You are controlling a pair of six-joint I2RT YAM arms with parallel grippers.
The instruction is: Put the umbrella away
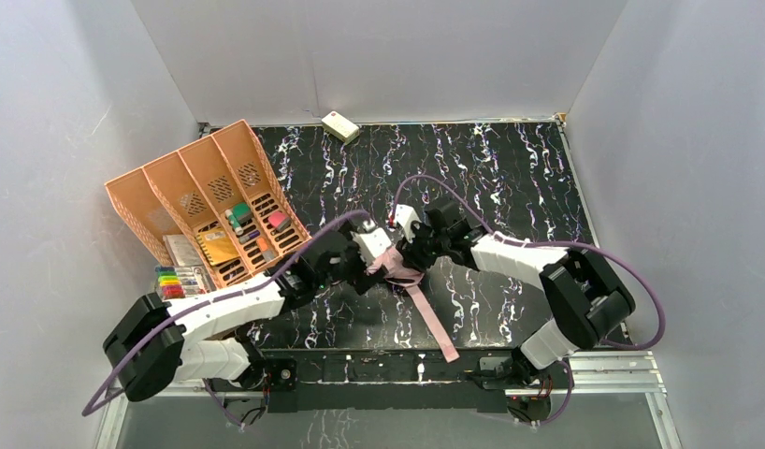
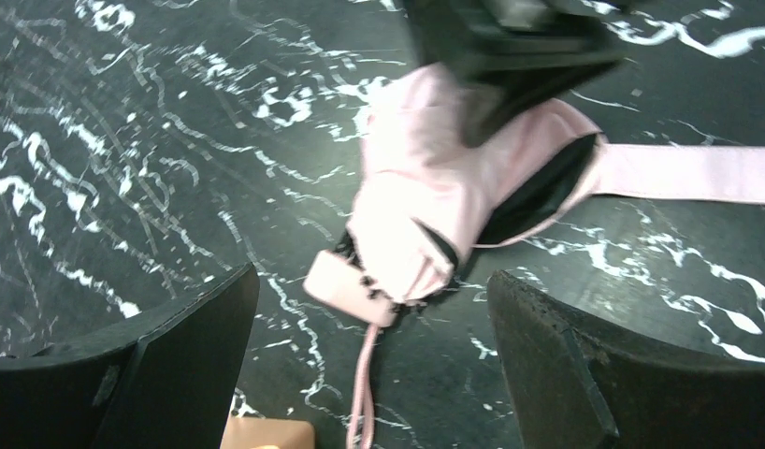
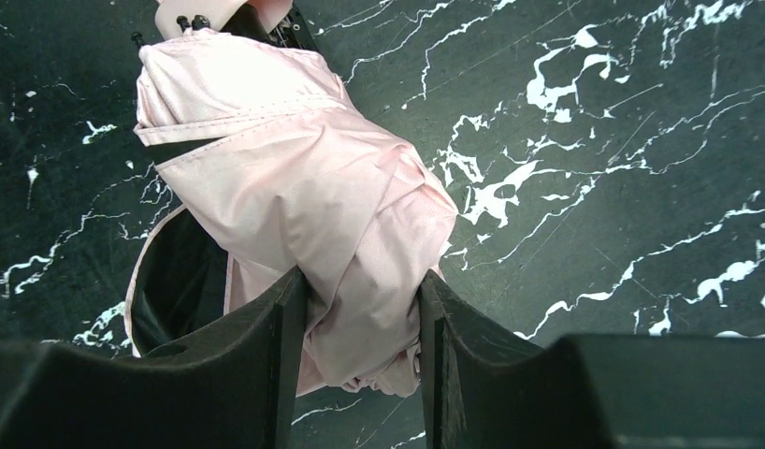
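The folded pink umbrella (image 1: 395,268) lies on the black marbled table at the middle. Its pink strap (image 1: 433,325) trails toward the near edge. My right gripper (image 3: 362,327) is shut on the umbrella's bunched pink fabric (image 3: 295,187), with black lining showing at the left. My left gripper (image 2: 369,355) is open, jaws wide apart, just short of the umbrella's pink handle (image 2: 346,285) and its thin cord (image 2: 362,383). In the left wrist view the right gripper's dark fingers (image 2: 510,56) press on the umbrella (image 2: 435,196) from the far side.
An orange slotted organizer (image 1: 206,201) with small items lies tilted at the left. Coloured markers (image 1: 178,281) sit beside it. A small cream box (image 1: 340,125) rests at the back edge. White walls enclose the table.
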